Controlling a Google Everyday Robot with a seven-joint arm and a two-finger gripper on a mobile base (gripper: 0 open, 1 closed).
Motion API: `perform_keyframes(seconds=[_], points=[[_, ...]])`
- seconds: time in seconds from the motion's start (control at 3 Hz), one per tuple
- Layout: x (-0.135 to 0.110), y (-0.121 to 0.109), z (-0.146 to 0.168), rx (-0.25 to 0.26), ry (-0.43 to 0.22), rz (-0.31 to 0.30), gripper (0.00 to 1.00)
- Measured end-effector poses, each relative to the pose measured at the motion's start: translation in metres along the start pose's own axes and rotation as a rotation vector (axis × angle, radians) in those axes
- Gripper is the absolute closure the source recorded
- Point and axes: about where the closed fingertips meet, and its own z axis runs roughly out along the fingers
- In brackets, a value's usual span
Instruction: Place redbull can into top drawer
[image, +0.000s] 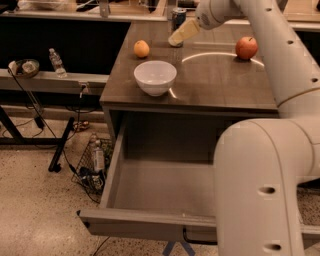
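The redbull can (178, 15) stands upright at the back edge of the dark tabletop (215, 80); only its top part shows. My gripper (179, 36) reaches down-left right in front of the can and covers its lower part; I cannot tell whether it touches the can. The top drawer (150, 185) is pulled wide open under the tabletop. It is grey and nothing shows inside it. Its front panel (130, 224) carries a black handle (197, 240). My white arm (260, 165) hides the drawer's right side.
A white bowl (155, 76) sits at the front left of the tabletop. An orange (141, 48) lies behind it and a red apple (246, 47) at the right. A water bottle (57, 62) stands on a side rail at the left, with cables and a wire basket (92, 165) on the floor.
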Motion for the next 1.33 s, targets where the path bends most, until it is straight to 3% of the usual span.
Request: perform_keyframes(seconds=[0.33,0.67,1.33], points=[[-0.014,-0.034,0.038,0.135,-0.048,0.107,0.00],[-0.009,-0.031,0.041,0.123,-0.045,0.121,0.00],[0.006,-0.048,0.061,0.182,-0.147,0.290,0.00]])
